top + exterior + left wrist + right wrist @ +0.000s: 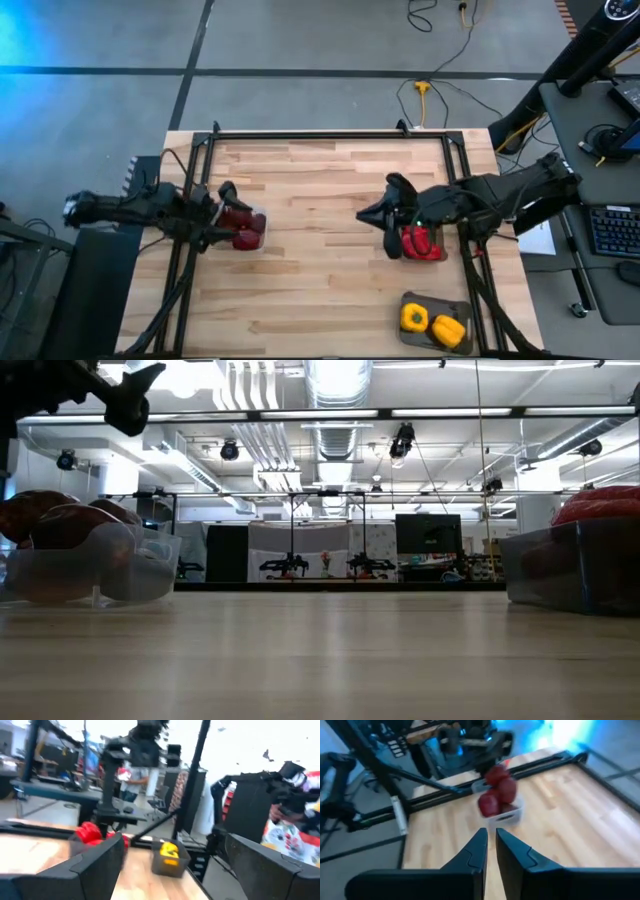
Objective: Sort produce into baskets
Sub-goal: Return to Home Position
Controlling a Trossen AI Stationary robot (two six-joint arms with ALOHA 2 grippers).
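Beyond the dark grey basket (440,300) (sorting judged done), the right end effector (491,832) is held nearly closed, the left end effector (172,842) wide apart, both empty; only homing is needed.

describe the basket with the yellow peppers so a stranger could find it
On the wooden table, look to the bottom right corner in the high view. The dark grey basket there is one of two dark ones, and only it holds yellow peppers.
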